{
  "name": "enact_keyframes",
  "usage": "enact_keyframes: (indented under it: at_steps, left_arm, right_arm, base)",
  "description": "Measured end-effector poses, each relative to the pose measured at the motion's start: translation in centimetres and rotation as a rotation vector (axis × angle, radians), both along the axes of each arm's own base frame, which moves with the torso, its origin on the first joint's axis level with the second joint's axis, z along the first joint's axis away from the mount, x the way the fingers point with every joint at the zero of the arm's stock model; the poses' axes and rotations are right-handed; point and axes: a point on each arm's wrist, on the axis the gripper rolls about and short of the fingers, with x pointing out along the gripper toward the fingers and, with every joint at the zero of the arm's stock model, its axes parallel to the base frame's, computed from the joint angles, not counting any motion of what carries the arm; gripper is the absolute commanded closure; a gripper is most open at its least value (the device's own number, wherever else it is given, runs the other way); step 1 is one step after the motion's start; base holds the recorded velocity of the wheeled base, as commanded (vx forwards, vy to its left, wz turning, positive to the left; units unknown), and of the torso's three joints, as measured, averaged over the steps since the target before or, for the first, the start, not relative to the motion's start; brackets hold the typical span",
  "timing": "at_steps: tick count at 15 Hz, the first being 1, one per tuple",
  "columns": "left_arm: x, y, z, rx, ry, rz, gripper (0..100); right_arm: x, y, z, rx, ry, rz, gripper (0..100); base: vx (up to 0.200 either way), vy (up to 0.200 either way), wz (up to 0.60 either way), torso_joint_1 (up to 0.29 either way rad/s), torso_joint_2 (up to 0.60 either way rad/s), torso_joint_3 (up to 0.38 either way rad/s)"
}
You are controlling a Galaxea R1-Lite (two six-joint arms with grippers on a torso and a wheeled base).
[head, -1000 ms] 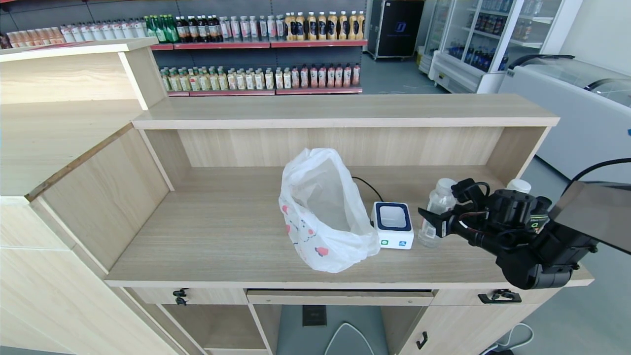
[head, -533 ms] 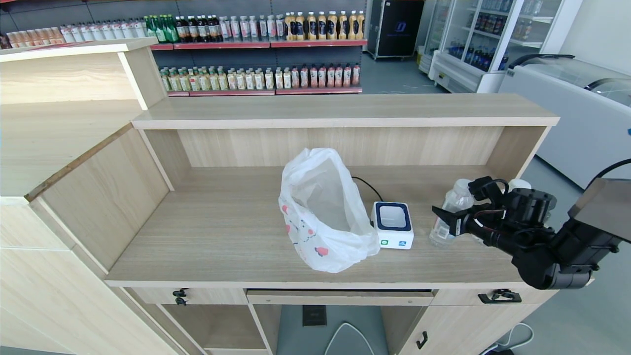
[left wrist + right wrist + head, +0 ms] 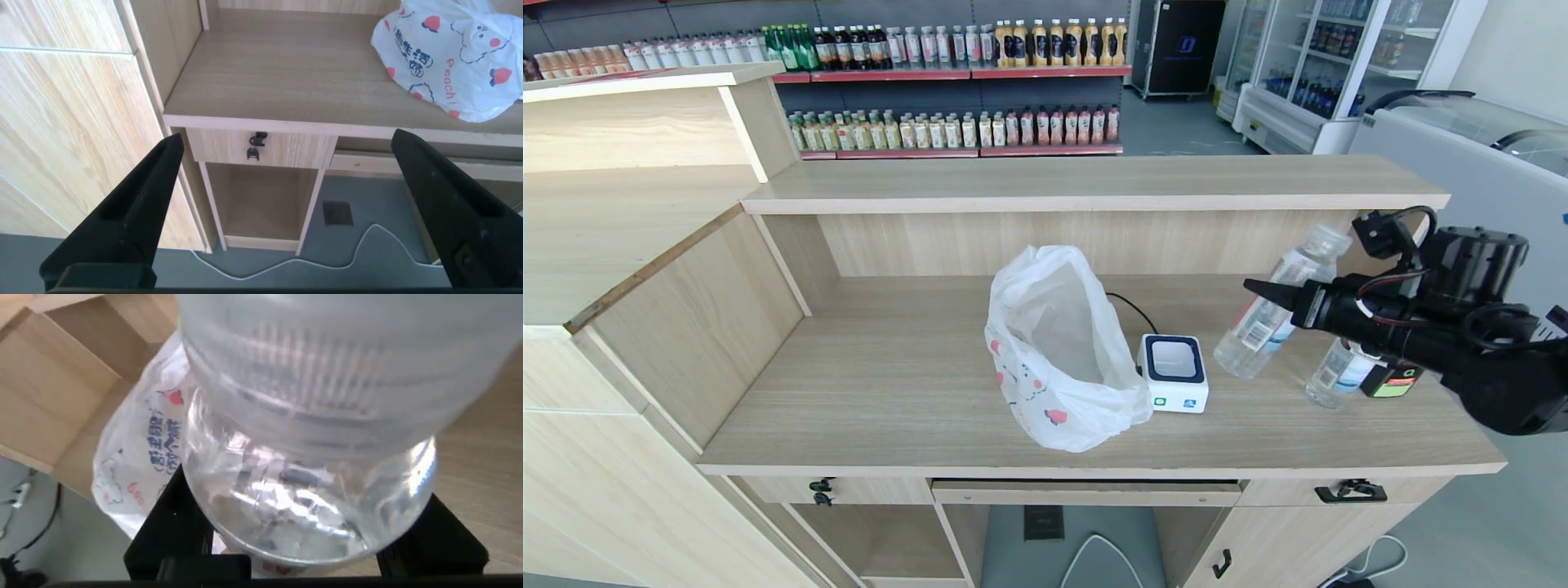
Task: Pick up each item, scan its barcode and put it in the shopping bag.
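My right gripper (image 3: 1281, 304) is shut on a clear water bottle (image 3: 1245, 343) with a white cap, held tilted in the air to the right of the white and blue barcode scanner (image 3: 1174, 371). Close up in the right wrist view, the bottle (image 3: 310, 457) sits between the black fingers (image 3: 167, 531). A second clear bottle (image 3: 1335, 371) stands on the counter, partly behind the right arm. The white shopping bag (image 3: 1054, 351) stands open just left of the scanner. My left gripper (image 3: 286, 212) is open and empty, held above counter height in front of the counter's left end.
The wooden counter (image 3: 890, 392) has a raised ledge (image 3: 1094, 184) at the back and side walls. A black cable (image 3: 1131, 309) runs behind the scanner. A drawer with a key (image 3: 257, 147) sits under the counter front. The shopping bag (image 3: 458, 57) stands near that edge.
My right gripper has lifted the bottle off the counter, up and to the right, tilting it. The second bottle behind the arm now shows more. The bag and the scanner have not moved.
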Motion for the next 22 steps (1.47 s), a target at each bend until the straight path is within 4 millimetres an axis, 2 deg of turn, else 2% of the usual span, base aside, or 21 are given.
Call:
enact_keyframes:
  at_steps: [3,5,7,9,16,22]
  left_arm:
    - [0.0,0.0,0.0,0.000,0.000,0.000,0]
    - [0.0,0.0,0.0,0.000,0.000,0.000,0]
    - [0.0,0.0,0.0,0.000,0.000,0.000,0]
    - [0.0,0.0,0.0,0.000,0.000,0.000,0]
    - [0.0,0.0,0.0,0.000,0.000,0.000,0]
    - [0.0,0.0,0.0,0.000,0.000,0.001,0]
  right_arm:
    - [-6.0,2.7,7.6,0.128,-0.015,0.239,100]
    - [-10.9,5.0,11.6,0.169,-0.072,0.441,100]
    - [-14.5,6.2,13.9,0.190,-0.126,0.570,100]
    - [-16.9,6.7,14.7,0.198,-0.144,0.641,100]
    - [-20.8,6.0,15.3,0.222,-0.124,0.711,100]
    - [-21.1,5.8,17.8,0.244,-0.118,0.672,100]
  base:
    - [0.000,0.000,0.00,0.000,0.00,0.000]
    - [0.000,0.000,0.00,0.000,0.00,0.000]
    - [0.000,0.000,0.00,0.000,0.00,0.000]
    - [0.000,0.000,0.00,0.000,0.00,0.000]
    - [0.000,0.000,0.00,0.000,0.00,0.000]
    - [0.000,0.000,0.00,0.000,0.00,0.000]
